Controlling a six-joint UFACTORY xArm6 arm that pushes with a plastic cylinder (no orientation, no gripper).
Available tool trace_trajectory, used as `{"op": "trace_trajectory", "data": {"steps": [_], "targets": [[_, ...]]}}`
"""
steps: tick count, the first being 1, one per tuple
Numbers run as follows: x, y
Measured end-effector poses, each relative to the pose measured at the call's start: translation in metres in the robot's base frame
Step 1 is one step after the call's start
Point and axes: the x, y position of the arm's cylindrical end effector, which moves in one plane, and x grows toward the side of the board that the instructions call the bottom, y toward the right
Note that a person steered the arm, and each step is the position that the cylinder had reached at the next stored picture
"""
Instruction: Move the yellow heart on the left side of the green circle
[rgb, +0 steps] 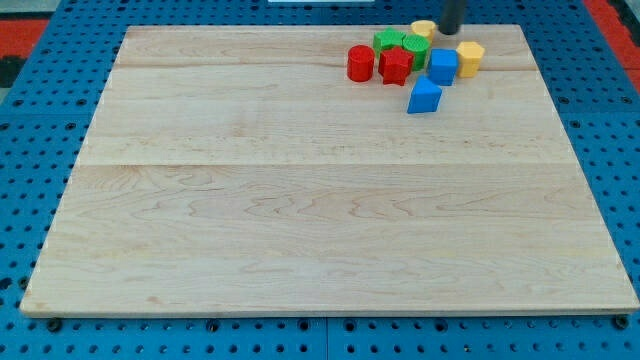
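Observation:
The blocks cluster at the view's top right. A small yellow block, seemingly the heart (423, 28), lies at the board's top edge. Just below it is the green round block (417, 50), with a green star (389, 41) to its left. My tip (447, 31) stands right beside the yellow heart, on its right; I cannot tell whether they touch. The rod rises out of the view's top.
A red cylinder (360, 63) and a red star (396, 66) lie left of and below the greens. A blue cube (442, 66), a yellow hexagon-like block (469, 57) and another blue block (424, 96) lie to the right and below. The wooden board (300, 200) sits on blue pegboard.

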Motion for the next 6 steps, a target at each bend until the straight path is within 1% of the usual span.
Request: {"op": "trace_trajectory", "data": {"steps": [1, 2, 3, 4, 5, 6], "targets": [[0.006, -0.095], [0.012, -0.16], [0.018, -0.119], [0.017, -0.046], [0.016, -0.004], [0.024, 0.061]]}}
